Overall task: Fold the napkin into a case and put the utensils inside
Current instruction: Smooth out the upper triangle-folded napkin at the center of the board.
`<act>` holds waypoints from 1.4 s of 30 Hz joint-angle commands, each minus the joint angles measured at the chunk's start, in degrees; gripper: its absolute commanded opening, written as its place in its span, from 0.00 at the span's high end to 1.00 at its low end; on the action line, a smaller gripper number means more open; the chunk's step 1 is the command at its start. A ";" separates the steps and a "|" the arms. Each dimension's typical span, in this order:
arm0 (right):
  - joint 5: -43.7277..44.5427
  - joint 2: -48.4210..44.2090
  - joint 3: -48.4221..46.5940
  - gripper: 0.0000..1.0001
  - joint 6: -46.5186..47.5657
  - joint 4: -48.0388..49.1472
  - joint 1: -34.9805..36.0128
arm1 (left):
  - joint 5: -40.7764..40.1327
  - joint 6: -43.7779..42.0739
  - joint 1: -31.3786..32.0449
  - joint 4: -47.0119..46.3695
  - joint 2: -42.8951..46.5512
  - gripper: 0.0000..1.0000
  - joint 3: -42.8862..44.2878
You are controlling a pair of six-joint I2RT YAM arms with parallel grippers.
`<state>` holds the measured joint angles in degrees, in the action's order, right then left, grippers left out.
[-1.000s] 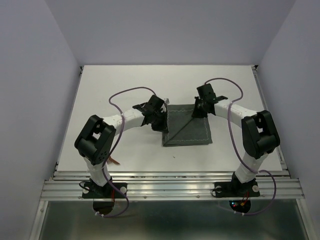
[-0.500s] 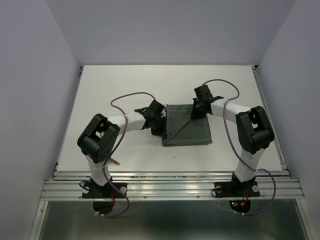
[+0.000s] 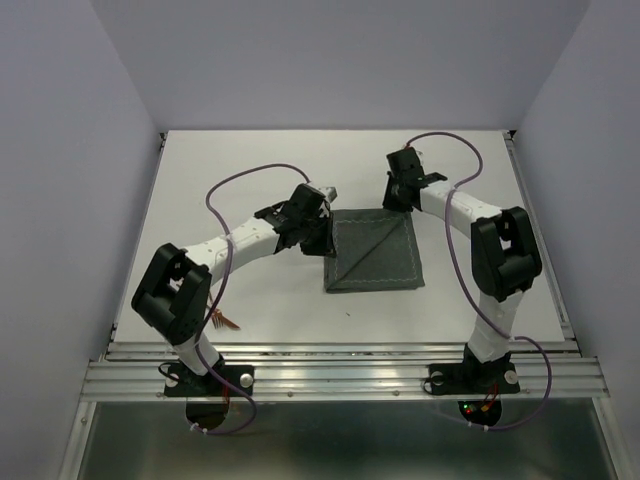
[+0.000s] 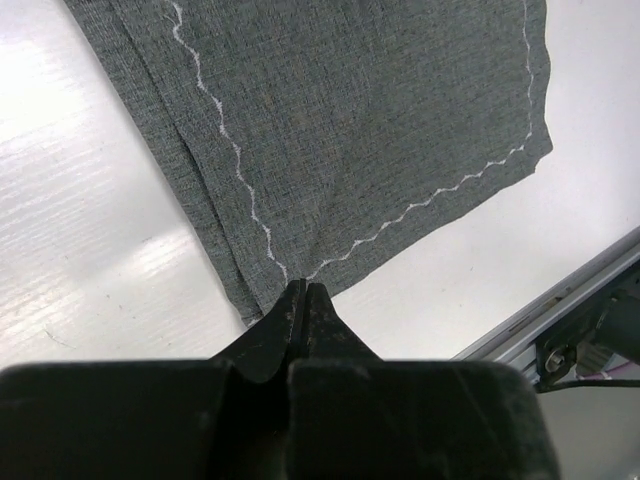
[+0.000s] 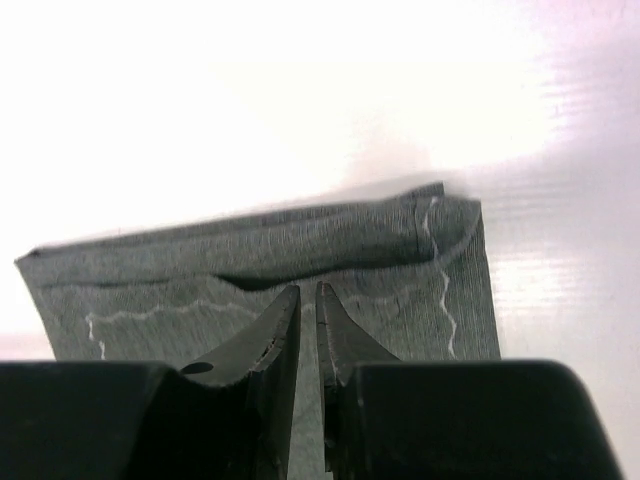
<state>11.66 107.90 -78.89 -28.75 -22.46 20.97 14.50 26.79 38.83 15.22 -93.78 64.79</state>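
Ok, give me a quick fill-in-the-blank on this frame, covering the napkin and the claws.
1. The napkin's zigzag stitching is ___.
2. The left claw is ___ at the napkin's left edge.
3. The utensils lie on the ___ side of the table.
4. The looping cables are ___.
Missing words: white; shut; left; purple.

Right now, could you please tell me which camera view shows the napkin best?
The top external view: it alone shows the whole napkin, with all four edges and its diagonal fold. The left wrist view shows only the part around two stitched corners. The right wrist view shows only a layered edge, partly hidden.
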 commanded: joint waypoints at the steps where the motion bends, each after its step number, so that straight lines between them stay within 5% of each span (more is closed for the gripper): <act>1: 2.32 5.46 -4.95 0.83 1.24 -1.53 -1.11 | 2.01 -1.38 -0.16 -0.10 0.35 1.00 -1.95; 13: 3.98 11.90 -10.14 0.84 1.77 -2.15 -1.64 | 3.43 -1.21 0.19 -2.92 -1.24 1.00 -6.79; 28: 4.68 -1.90 -1.53 0.83 1.24 -2.06 -1.64 | -0.17 -2.18 0.19 1.65 4.65 1.00 -2.74; 42: 7.94 8.37 -5.39 0.83 3.17 -0.31 -2.25 | -2.37 -1.30 0.11 3.59 7.64 1.00 -3.88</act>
<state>17.30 113.99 -80.82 -27.03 -24.97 19.46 13.19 25.58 38.89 18.13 -89.78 60.86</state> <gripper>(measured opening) 0.169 0.019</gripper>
